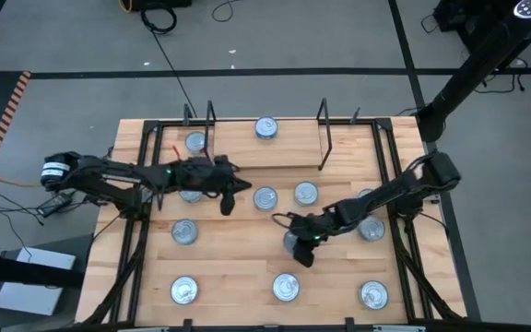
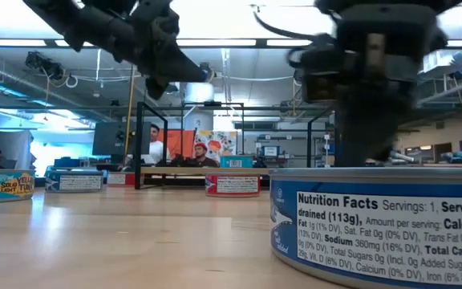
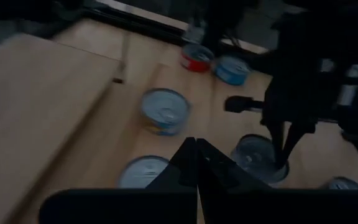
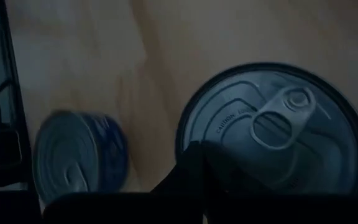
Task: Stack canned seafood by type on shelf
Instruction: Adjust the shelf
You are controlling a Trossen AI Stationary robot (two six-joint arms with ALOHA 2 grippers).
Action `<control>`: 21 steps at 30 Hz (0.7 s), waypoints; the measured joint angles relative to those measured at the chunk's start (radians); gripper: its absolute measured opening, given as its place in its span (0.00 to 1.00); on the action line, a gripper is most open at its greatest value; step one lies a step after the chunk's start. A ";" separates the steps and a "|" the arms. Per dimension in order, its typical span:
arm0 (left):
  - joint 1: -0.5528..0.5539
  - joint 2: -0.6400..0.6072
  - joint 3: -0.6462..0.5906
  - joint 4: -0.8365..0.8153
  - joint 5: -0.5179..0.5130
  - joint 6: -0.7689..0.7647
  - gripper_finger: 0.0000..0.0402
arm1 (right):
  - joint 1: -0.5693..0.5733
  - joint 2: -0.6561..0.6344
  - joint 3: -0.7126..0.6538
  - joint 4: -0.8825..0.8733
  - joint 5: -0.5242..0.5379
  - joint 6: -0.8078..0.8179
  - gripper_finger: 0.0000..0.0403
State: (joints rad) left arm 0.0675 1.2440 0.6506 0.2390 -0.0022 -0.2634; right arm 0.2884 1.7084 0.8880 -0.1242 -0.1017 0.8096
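Note:
Several flat silver-lidded tins lie about the wooden table. One tin (image 1: 265, 127) sits on the light-wood shelf (image 1: 247, 155), between its two black wire end frames. My right gripper (image 1: 302, 255) is shut and slants down over a blue-labelled tin (image 1: 290, 242) near the table's middle. That tin's pull-tab lid (image 4: 272, 124) fills the right wrist view. My left gripper (image 1: 230, 200) is shut and hangs above the table just in front of the shelf's left end, with nothing in it. Two tins (image 1: 265, 197) (image 1: 305, 194) lie to its right. My right gripper has its shut fingertips (image 4: 197, 152) at the rim of the blue tin's lid (image 4: 229, 134), coming slanting from above. Whether they touch the lid I cannot tell. The tin stands flat on the table.
More tins (image 1: 371, 229) lie at the near edge (image 1: 184, 291) (image 1: 286, 287) (image 1: 373, 294), at the left (image 1: 184, 231) and under the right arm. Another tin (image 1: 194, 143) sits outside the shelf's left frame. Black frame rails run along both table sides. People sit in the room beyond.

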 joint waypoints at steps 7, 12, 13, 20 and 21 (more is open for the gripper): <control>-0.056 0.164 0.000 0.215 0.054 0.020 0.00 | -0.009 0.019 0.267 -0.227 0.046 -0.156 0.00; -0.076 0.268 0.002 0.298 0.065 0.019 0.00 | 0.023 -0.055 0.304 -0.403 0.099 -0.161 0.00; -0.079 0.290 0.002 0.317 0.074 0.021 0.00 | 0.036 -0.061 0.298 -0.430 0.108 -0.161 0.00; -0.108 0.430 0.002 0.465 0.131 0.022 0.00 | 0.140 -0.058 0.215 -0.417 0.128 -0.174 0.00; -0.112 0.447 0.002 0.481 0.132 0.023 0.00 | 0.151 -0.058 0.194 -0.403 0.141 -0.167 0.00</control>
State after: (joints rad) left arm -0.0442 1.6910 0.6529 0.7204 0.1299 -0.2409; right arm 0.4390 1.6508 1.0823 -0.5277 0.0396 0.6430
